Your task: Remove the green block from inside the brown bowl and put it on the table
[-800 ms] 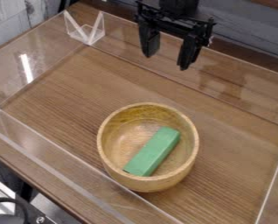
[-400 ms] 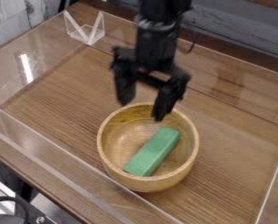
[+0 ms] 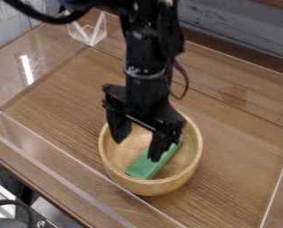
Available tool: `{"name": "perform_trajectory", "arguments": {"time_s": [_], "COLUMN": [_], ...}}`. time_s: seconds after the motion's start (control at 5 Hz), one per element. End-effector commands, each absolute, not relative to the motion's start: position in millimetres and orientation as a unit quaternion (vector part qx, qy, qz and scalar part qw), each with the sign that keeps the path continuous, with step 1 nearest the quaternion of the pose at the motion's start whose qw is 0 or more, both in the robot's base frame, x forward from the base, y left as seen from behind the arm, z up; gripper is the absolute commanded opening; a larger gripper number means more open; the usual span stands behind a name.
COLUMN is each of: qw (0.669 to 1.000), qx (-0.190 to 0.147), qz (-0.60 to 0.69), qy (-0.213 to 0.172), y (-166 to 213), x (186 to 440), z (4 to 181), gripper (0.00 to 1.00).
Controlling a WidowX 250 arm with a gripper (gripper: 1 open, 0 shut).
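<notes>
gripper (image 3: 143, 136) pointing down inside brown bowl (image 3: 123, 170), jaws spread wide over green block (image 3: 154, 164); bowl near-centre on table (image 3: 239, 111).

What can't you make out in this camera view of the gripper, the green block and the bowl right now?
- Whether the gripper touches the green block: its fingers overlap the block, hiding any contact.
- The block's far end: covered by the gripper.
- The brown bowl floor and far rim: hidden behind the arm.
- The clear object at the back: partly blocked by the arm, too small to identify.
</notes>
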State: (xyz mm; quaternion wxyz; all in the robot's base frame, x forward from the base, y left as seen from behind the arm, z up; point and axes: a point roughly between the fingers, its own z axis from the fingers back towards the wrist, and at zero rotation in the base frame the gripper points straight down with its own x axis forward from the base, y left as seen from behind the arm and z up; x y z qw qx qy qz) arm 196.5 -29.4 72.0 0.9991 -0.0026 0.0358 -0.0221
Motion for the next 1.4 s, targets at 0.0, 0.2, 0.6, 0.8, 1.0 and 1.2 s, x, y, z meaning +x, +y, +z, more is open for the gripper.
{"name": "perform_trajectory", "arguments": {"time_s": [0.0, 0.2, 0.6, 0.8, 1.0, 1.2], "qw": [1.000, 0.999, 0.999, 0.999, 0.999, 0.999], "qx": [-0.008, -0.011, -0.017, -0.020, -0.023, -0.026], "qz": [-0.027, -0.029, -0.033, -0.034, -0.033, -0.032], "qy": [0.008, 0.007, 0.003, 0.002, 0.001, 0.000], "y": [-34, -35, -34, -34, -33, -32], "x": [200, 199, 201, 202, 204, 205], "z": [67.3, 62.6, 53.9, 50.2, 46.8, 43.8], "gripper": [1.00, 1.00, 1.00, 1.00, 1.00, 1.00]}}
